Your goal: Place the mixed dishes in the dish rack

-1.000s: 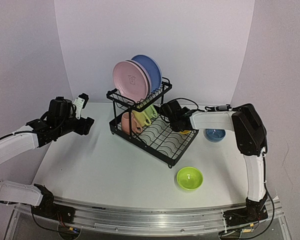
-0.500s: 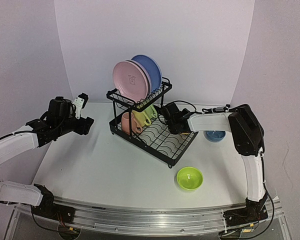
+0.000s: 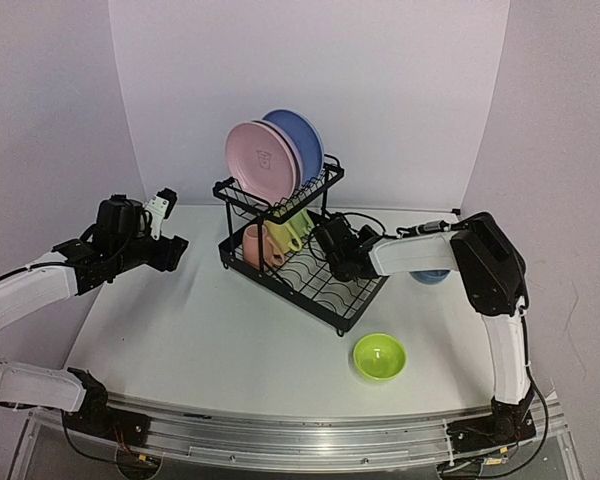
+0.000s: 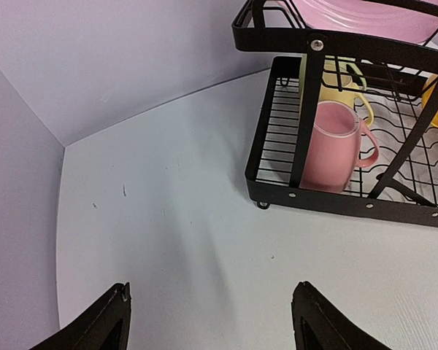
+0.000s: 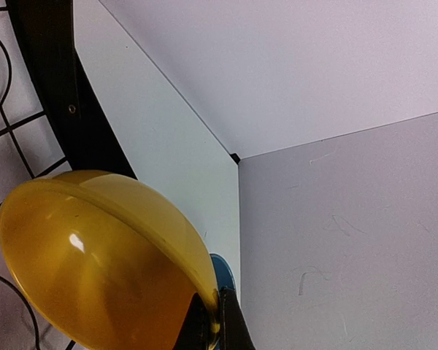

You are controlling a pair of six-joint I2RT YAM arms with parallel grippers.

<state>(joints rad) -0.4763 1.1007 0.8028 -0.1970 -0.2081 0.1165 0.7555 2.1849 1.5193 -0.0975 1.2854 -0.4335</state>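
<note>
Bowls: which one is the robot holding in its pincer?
The yellow bowl: the right pincer is shut on its rim, over the dish rack. The lime bowl and the blue bowl sit on the table.

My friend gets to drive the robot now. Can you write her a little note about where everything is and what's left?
Left gripper: open, empty, hovering over the white table left of the black wire dish rack.
Right gripper: shut on the small yellow bowl, over the rack's lower tray.
Done: pink plate and blue plate stand on the upper shelf; pink mug, yellow mug and light green mug sit in the lower tray.
Left: set the yellow bowl down, then load the lime bowl and blue bowl, both on the table.
</note>
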